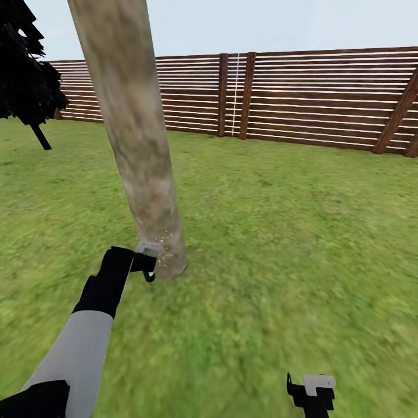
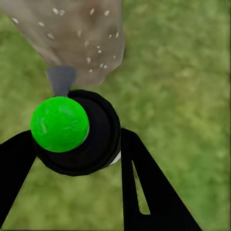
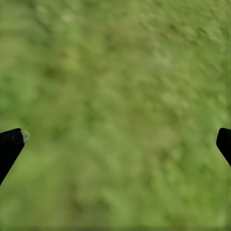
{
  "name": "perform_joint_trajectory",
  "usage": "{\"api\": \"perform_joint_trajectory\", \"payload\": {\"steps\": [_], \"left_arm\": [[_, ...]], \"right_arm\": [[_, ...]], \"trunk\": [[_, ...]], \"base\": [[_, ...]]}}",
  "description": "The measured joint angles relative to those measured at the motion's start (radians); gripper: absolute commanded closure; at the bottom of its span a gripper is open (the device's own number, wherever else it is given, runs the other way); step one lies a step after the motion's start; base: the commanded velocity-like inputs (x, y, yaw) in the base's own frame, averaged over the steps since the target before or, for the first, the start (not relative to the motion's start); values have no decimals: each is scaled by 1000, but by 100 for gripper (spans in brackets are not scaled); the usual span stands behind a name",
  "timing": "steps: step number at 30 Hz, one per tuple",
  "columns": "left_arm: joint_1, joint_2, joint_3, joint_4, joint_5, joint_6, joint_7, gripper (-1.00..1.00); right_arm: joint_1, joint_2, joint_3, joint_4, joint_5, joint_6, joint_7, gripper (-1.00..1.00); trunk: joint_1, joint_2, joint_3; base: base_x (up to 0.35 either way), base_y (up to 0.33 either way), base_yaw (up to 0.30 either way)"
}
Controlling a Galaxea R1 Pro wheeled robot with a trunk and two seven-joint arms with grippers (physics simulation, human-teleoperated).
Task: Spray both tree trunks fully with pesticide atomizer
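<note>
The left gripper (image 1: pixel 148 264) holds the pesticide atomizer (image 2: pixel 77 132), its 2 fingers (image 2: pixel 144 192) closed against the black body on either side, the green cap facing the wrist camera and the grey nozzle (image 2: pixel 61 79) projecting forward beyond the fingertips. Directly ahead of that nozzle, just beyond the jaws, stands the tree trunk (image 1: pixel 136 139), a thick pale column whose long axis runs upright, leaning slightly, far above the gripper. The nozzle meets only its base, where whitish specks of pesticide (image 2: pixel 91 48) dot the bark; the head view shows the same specks low on the trunk, near the grass (image 1: pixel 278 232), and none that I can make out higher up. So the coming move likely turns on raising the left jaws along the trunk's axis while keeping the nozzle aimed at it. The right gripper (image 1: pixel 310 395) hangs low, well apart from the trunk, its jaws spread wide over bare lawn and holding nothing.
</note>
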Motion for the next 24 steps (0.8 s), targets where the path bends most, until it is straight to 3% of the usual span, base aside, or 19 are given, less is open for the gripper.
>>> {"api": "perform_joint_trajectory", "payload": {"steps": [2, 6, 8, 14, 24], "left_arm": [[-22, 13, 2, -5, -4, 18, -15, 100], [-41, 129, 4, -16, -18, 23, -127, 100], [-34, 156, -1, -17, -13, 25, -145, 100], [-36, 136, -1, -39, -2, 41, -152, 100], [-28, 142, -4, -54, -12, 43, -149, 100]], "right_arm": [[0, 0, 0, 0, 0, 0, 0, -100], [0, 0, 0, 0, 0, 0, 0, -100], [0, 1, 1, 0, 0, 0, 1, -100], [0, 3, 2, 0, 0, 0, 1, -100], [0, 0, 1, 1, 2, 0, 1, -100]], "trunk": [[0, 0, 0], [0, 0, 0], [0, 0, 0], [0, 0, 0], [0, 0, 0]], "base": [[0, 0, 0], [0, 0, 0], [0, 0, 0], [0, -83, 159], [0, -268, 51]]}}
